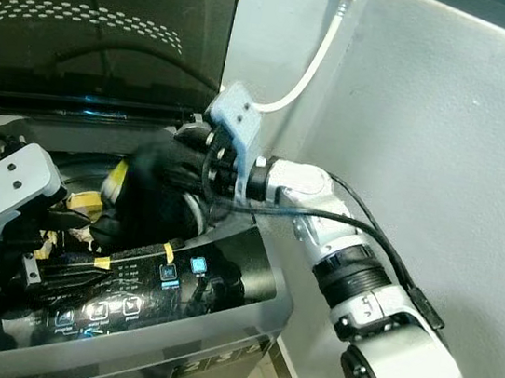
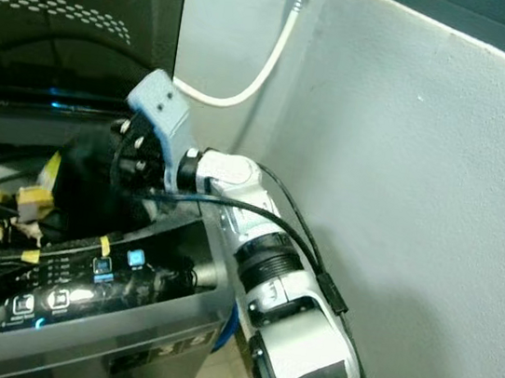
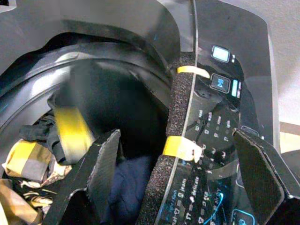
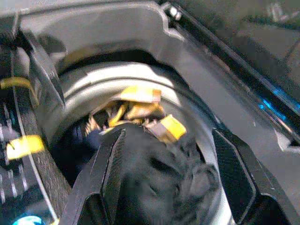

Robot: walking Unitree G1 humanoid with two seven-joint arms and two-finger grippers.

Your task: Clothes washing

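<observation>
Right gripper: my right gripper was over the mouth of the washing machine, fingers spread wide apart, one on each side of the black garment. No pad was seen pressing the cloth; I recorded it as released.
Left gripper: my left gripper sat at the front edge of the opening, fingers parted, straddling the padded rim strip. Nothing was held between them.
Black garment: it was blurred in every view. It lay bunched at the top of the drum opening, just beside my right wrist, above the other laundry. Whether it rested on the pile or hung free, I could not tell.
Other laundry: yellow-and-dark checked cloth and a dark blue piece lay inside the drum, beneath the black garment.
Washing machine: a top-loader of grey metal, with the lid raised upright behind the opening.
Control panel: a glossy black panel along the front edge, with blue lit icons showing.
Padded rim strip: black foam along the inner edge of the panel, bound with yellow tape in two places.
Surroundings: a grey wall stood just beside the machine on my right, and a white cable ran down it.
</observation>
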